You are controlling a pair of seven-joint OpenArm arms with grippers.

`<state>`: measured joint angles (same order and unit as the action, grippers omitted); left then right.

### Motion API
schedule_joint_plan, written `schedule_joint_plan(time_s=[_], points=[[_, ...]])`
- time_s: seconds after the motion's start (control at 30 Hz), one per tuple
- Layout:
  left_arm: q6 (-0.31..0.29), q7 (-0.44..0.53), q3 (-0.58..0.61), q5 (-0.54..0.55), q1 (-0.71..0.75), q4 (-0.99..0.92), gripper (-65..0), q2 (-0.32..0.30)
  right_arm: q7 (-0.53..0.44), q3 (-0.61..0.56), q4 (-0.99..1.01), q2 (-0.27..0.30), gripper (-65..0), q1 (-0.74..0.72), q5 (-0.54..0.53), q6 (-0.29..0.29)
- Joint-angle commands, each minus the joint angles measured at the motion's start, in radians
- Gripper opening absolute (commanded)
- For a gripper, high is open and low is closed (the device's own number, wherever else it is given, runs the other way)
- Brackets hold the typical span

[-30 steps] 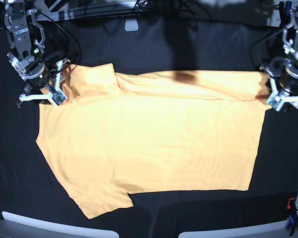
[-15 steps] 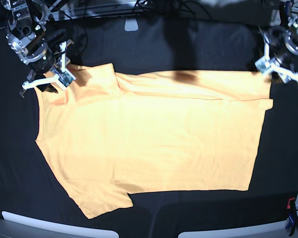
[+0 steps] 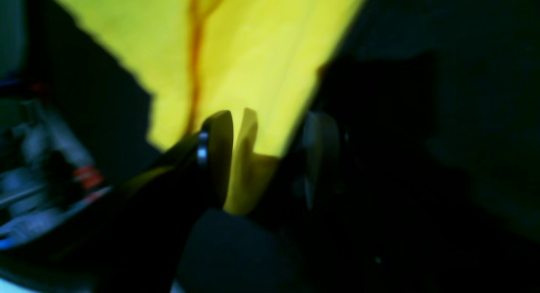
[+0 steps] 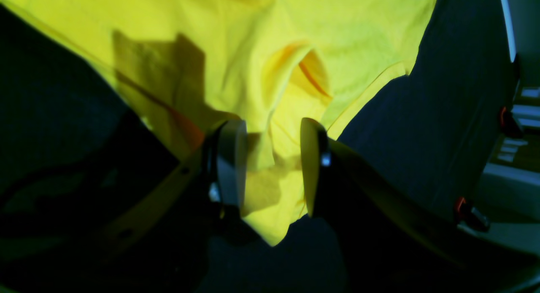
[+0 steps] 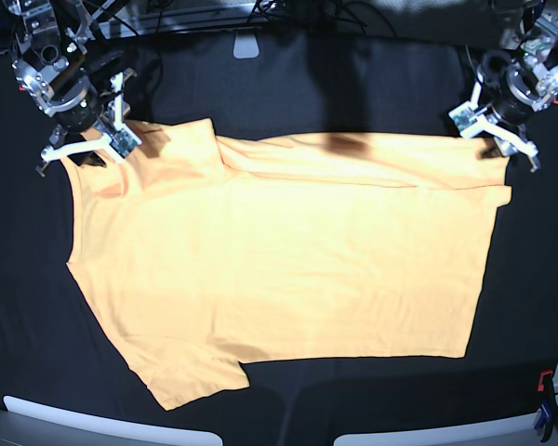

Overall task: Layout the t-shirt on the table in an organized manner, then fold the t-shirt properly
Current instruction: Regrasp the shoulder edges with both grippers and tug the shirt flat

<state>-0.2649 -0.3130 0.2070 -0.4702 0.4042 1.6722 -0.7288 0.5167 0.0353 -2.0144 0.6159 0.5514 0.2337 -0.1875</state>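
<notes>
The light orange-yellow t-shirt (image 5: 279, 260) lies spread flat on the black table (image 5: 353, 84), sleeves toward the left and hem toward the right. A long crease runs along its far edge. My right gripper (image 5: 88, 139) hovers over the far-left shoulder corner. In the right wrist view the right gripper (image 4: 270, 166) is open, with loose, puckered t-shirt cloth (image 4: 295, 40) lying under and between its fingers. My left gripper (image 5: 495, 133) is at the far-right hem corner. In the blurred left wrist view the left gripper (image 3: 270, 158) has its jaws apart over the t-shirt edge (image 3: 253, 52).
A red and blue clamp (image 5: 544, 400) stands at the near right table edge. Pale curved rails (image 5: 102, 423) run along the near edge. A small white piece (image 5: 246, 45) and cables lie at the far edge.
Both grippers have moved toward the far edge, off the shirt's side edges and up to its far corners. The shirt lies as before.
</notes>
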Motion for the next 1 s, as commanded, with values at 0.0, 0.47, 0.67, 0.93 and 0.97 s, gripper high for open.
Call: schedule_joint_plan(time_s=[0.0,0.47,0.67,0.93,0.97], points=[[0.003,-0.016,-0.007,-0.013,-0.010,-0.005,-40.1,-0.017,-0.011,0.010,-0.019,0.015,-44.0,-0.002,0.001,0.011],[0.003,-0.037,-0.007,0.003,-0.025,-0.045,-65.0,-0.017,0.031,0.010,-0.044,0.034,-42.3,0.127,0.062,-0.060],[0.003,-0.038,-0.007,0.003,-0.024,-0.045,-65.0,-0.017,0.029,0.010,-0.040,0.048,-30.9,0.139,0.101,-0.090],[0.003,-0.038,-0.007,0.003,-0.025,-0.045,-65.0,-0.017,-0.053,0.010,0.070,0.046,-31.0,0.109,0.165,-0.090],[0.003,-0.038,-0.007,0.003,-0.025,-0.045,-65.0,-0.017,-0.059,0.010,0.087,0.046,-31.0,0.100,0.177,-0.090]])
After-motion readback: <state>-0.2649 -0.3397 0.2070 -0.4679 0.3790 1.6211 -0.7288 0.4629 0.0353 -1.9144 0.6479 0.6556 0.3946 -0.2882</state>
